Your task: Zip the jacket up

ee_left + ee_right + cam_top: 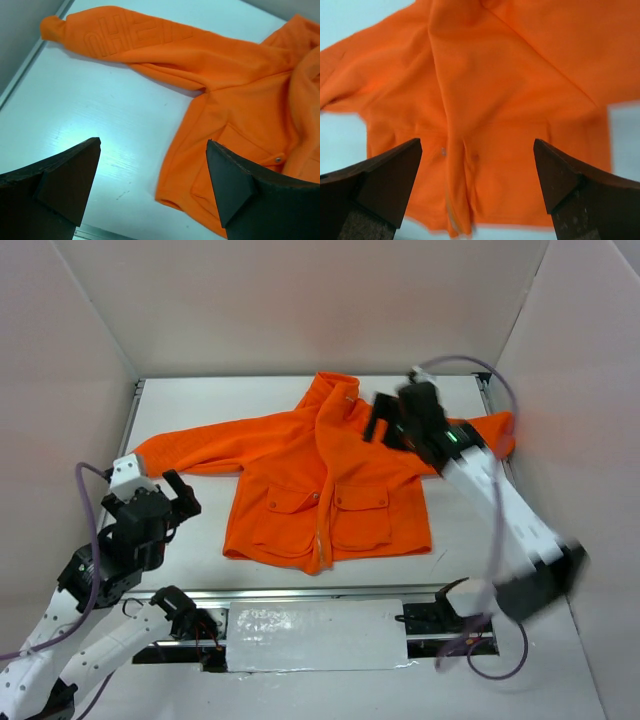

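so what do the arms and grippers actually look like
Both arms have white links with black joints: left arm, right arm. The left gripper and right gripper are black, with dark wedge-shaped fingers. A purple cable loops off each arm, and a green light glows on the right one.

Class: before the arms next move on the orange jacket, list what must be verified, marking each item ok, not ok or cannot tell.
1. Jacket lies front up on the table: ok.
2. Sleeves spread away from the zipper: ok.
3. Left gripper open, empty, beside the jacket: ok.
4. Right gripper open, empty, above the jacket: ok.
5. Zipper visible end to end: not ok, only the stretch near the hem shows.
6. Zipper pull found: cannot tell.
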Tool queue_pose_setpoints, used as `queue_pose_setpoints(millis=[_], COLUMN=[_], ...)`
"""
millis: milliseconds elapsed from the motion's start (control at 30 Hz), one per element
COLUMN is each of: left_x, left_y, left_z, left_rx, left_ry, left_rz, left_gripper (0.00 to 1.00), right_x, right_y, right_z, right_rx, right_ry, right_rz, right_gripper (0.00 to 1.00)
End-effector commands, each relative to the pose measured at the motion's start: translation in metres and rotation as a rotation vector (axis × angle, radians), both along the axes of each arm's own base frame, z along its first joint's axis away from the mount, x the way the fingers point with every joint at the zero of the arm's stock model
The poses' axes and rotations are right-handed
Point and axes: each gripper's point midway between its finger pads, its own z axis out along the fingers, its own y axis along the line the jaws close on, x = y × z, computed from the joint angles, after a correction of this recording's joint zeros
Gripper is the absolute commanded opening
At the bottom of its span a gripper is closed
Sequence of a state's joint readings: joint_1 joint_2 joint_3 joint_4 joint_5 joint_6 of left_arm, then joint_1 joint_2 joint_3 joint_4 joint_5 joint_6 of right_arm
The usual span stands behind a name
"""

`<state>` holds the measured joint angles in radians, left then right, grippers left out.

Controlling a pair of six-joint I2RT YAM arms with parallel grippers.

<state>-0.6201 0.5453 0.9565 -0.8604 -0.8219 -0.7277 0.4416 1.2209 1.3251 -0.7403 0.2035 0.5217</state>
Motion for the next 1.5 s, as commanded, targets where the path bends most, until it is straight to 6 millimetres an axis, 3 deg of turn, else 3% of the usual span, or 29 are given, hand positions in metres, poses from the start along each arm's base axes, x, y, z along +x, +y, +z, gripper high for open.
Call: queue_pose_setpoints(millis=[0,33,100,133,267,300,333,367,433,467,567,600,633,667,700,733,833,900,933,1000,1033,1133,1200,1233,1267,1300,1333,1400,1467], left_x=[0.007,0.007,0.009,0.011,0.020,0.022,0.024,0.025,0.028,0.027,0.027,0.027,0.026,0.026,0.026,0.027,0.029,0.030,0.030,0.030,0.029,0.029,0.029,0.029,0.029,0.029,0.028,0.029,0.029], left_y=[0.000,0.000,-0.006,-0.010,-0.022,-0.026,-0.029,-0.030,-0.035,-0.035,-0.036,-0.037,-0.037,-0.038,-0.038,-0.040,-0.042,-0.044,-0.045,-0.046,-0.046,-0.046,-0.046,-0.046,-0.046,-0.045,-0.045,-0.046,-0.046], left_z=[0.006,0.004,0.000,-0.002,-0.009,-0.013,-0.015,-0.016,-0.019,-0.019,-0.015,-0.015,-0.015,-0.013,-0.013,-0.013,-0.016,-0.019,-0.019,-0.019,-0.018,-0.017,-0.017,-0.017,-0.017,-0.017,-0.017,-0.017,-0.018], left_rx=[0.021,0.029,0.034,0.045,0.067,0.077,0.086,0.090,0.095,0.093,0.080,0.075,0.071,0.069,0.072,0.069,0.075,0.078,0.076,0.075,0.073,0.072,0.071,0.070,0.070,0.069,0.071,0.069,0.072], left_ry=[-0.029,-0.018,-0.001,0.009,0.051,0.070,0.083,0.089,0.105,0.103,0.083,0.076,0.071,0.064,0.064,0.063,0.083,0.094,0.093,0.091,0.089,0.083,0.081,0.081,0.081,0.079,0.079,0.078,0.081], left_rz=[-0.006,-0.006,-0.033,-0.054,-0.106,-0.121,-0.135,-0.143,-0.165,-0.170,-0.184,-0.192,-0.195,-0.200,-0.207,-0.213,-0.224,-0.232,-0.233,-0.240,-0.243,-0.247,-0.247,-0.245,-0.245,-0.243,-0.242,-0.245,-0.248], left_gripper=[0.99,0.99,0.99,0.99,0.99,0.99,0.99,0.99,0.99,1.00,1.00,0.99,0.99,0.99,0.99,1.00,1.00,0.99,0.99,0.99,0.99,0.99,0.99,0.99,0.99,0.99,0.99,0.99,0.99], right_x=[0.083,0.130,0.158,0.194,0.240,0.244,0.237,0.242,0.241,0.242,0.238,0.223,0.217,0.226,0.207,0.203,0.184,0.170,0.154,0.133,0.116,0.098,0.133,0.143,0.177,0.193,0.197,0.192,0.180], right_y=[0.051,0.068,0.082,0.101,0.115,0.117,0.115,0.116,0.119,0.119,0.126,0.128,0.135,0.155,0.168,0.179,0.228,0.241,0.251,0.251,0.253,0.244,0.238,0.229,0.217,0.195,0.170,0.140,0.119], right_z=[-0.061,-0.068,-0.082,-0.084,-0.093,-0.100,-0.120,-0.123,-0.146,-0.153,-0.169,-0.175,-0.173,-0.156,-0.149,-0.137,-0.080,-0.057,-0.034,-0.018,0.004,0.008,-0.020,-0.060,-0.094,-0.119,-0.155,-0.180,-0.185], right_rx=[-0.126,-0.174,-0.240,-0.237,-0.236,-0.230,-0.252,-0.239,-0.258,-0.266,-0.249,-0.226,-0.185,-0.099,-0.028,0.025,0.265,0.393,0.503,0.607,0.656,0.782,0.766,0.758,0.665,0.614,0.491,0.366,0.308], right_ry=[0.136,0.131,0.163,0.122,0.037,0.030,0.060,0.041,0.103,0.118,0.154,0.189,0.181,0.089,0.097,0.063,-0.068,-0.091,-0.118,-0.140,-0.227,-0.144,-0.049,0.160,0.183,0.238,0.321,0.378,0.379], right_rz=[0.041,0.001,-0.017,-0.031,-0.082,-0.069,-0.060,-0.064,-0.034,-0.032,0.002,0.038,0.080,0.133,0.243,0.304,0.605,0.754,0.880,1.004,1.141,1.212,1.101,0.949,0.760,0.630,0.469,0.353,0.339], right_gripper=[1.00,1.00,1.00,1.00,1.00,0.99,0.97,0.95,0.77,0.77,0.36,0.07,0.05,0.05,0.05,0.05,0.00,0.00,0.00,0.00,0.00,0.04,0.22,0.32,0.40,0.44,0.55,0.65,0.78])
